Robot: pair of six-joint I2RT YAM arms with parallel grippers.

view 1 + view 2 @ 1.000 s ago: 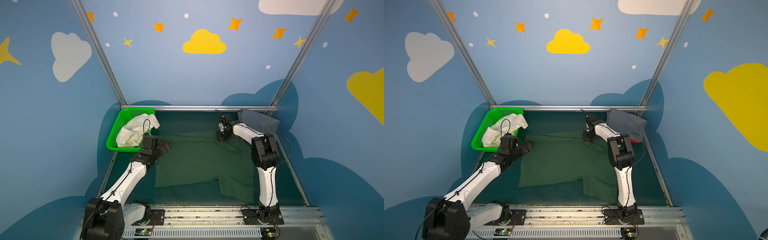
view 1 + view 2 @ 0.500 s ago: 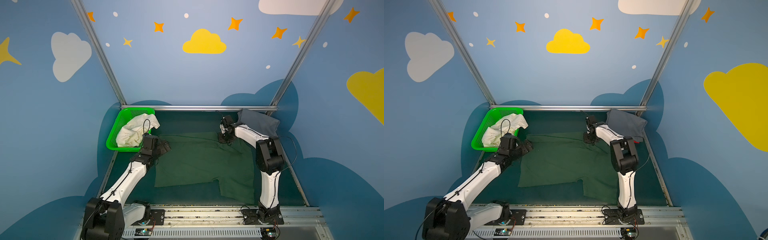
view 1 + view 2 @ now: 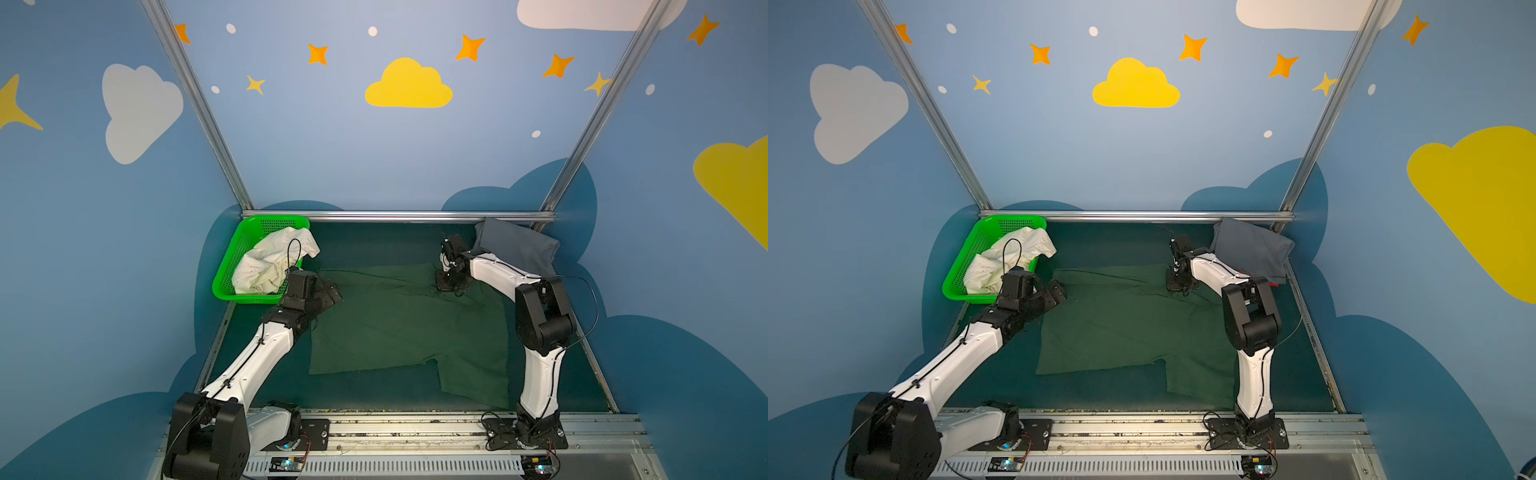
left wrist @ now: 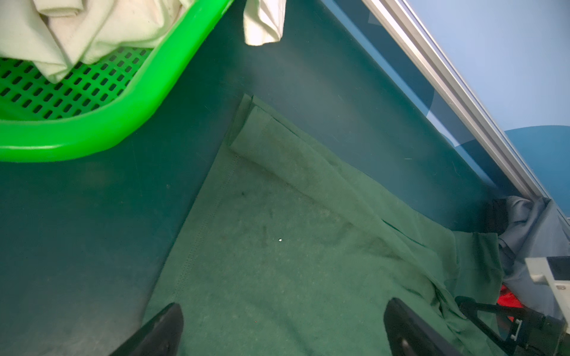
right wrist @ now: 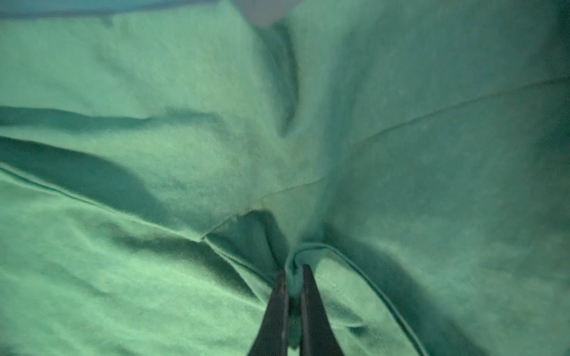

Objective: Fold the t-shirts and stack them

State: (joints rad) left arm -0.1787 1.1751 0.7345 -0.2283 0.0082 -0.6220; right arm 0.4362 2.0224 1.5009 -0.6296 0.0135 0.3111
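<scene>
Shirts counted: four.

- One green shirt (image 3: 399,324) lay spread flat on the mat (image 3: 374,243), filling the lower middle of both top views, with one sleeve reaching toward the lower right.
- One grey shirt (image 3: 515,247) lay folded right of centre, in the mat's far corner.
- One red shirt (image 4: 509,300) showed only as a sliver at the grey one's edge, at the lower right of the left wrist view. How it was folded could not be told.
- One white shirt (image 3: 270,262) lay crumpled, left of centre.

Containers counted: one.

- The basket (image 3: 224,268) stood left of centre in both top views. It was near the green shirt's upper left corner and apart from it, with a strip of bare mat between.
- It held the white shirt alone. The shirt was bunched, and one flap hung over the rim on the side toward the middle of the mat.

Grippers counted: two.

- The left gripper (image 3: 332,291) hung at the green shirt's upper left corner, just beside the basket. Its jaws stood spread wide with nothing between them but the flat cloth below. Whether the tips touched the cloth could not be told.
- The right gripper (image 3: 448,286) was down on the green shirt's upper edge, right of centre and near the grey shirt. In the right wrist view its jaws were drawn together to a narrow slit on a pinched fold of the green shirt. Creases ran outward from the pinch.
</scene>
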